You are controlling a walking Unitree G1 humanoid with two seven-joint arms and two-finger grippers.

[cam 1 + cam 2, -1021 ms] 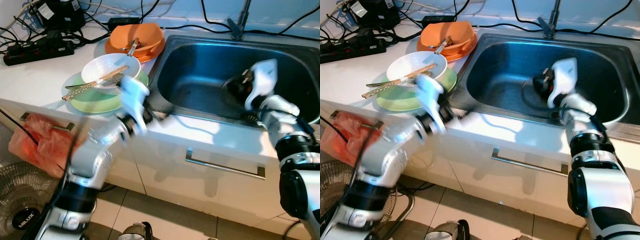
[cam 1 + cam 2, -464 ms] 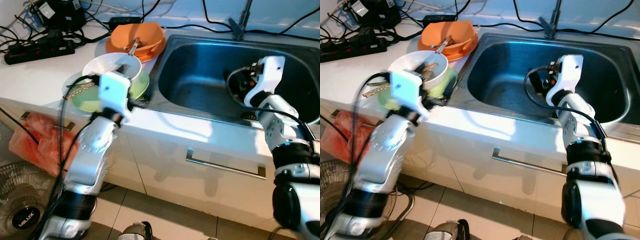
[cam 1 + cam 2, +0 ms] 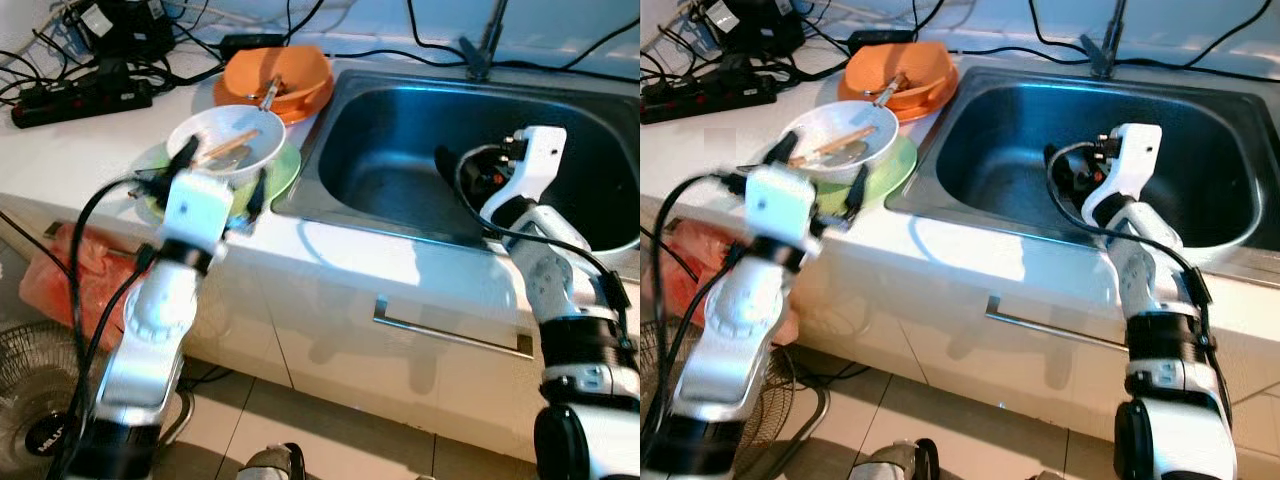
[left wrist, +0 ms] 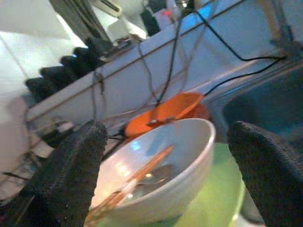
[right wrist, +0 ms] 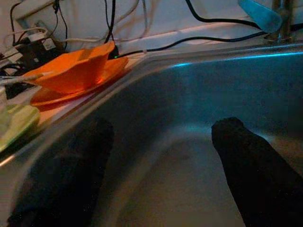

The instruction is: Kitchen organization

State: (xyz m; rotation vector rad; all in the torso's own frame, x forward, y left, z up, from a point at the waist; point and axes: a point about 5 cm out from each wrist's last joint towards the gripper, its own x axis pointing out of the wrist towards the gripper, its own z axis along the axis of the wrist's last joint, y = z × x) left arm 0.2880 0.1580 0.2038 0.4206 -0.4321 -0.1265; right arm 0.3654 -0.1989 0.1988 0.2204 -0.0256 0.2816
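Reaching over the counter edge, my left gripper has its fingers spread wide on either side of the white bowl, not touching it. That bowl, holding chopsticks, sits on the green plate; the orange bowl lies behind. My right gripper, fingers also parted and empty, hangs inside the steel sink.

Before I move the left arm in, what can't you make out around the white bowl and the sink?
- White bowl: the base is hidden by its own wall in the left wrist view, so its seating on the green plate is unclear.
- Utensils inside it: blurred in the left wrist view.
- Sink: the right gripper and its arm cover the floor and drain.
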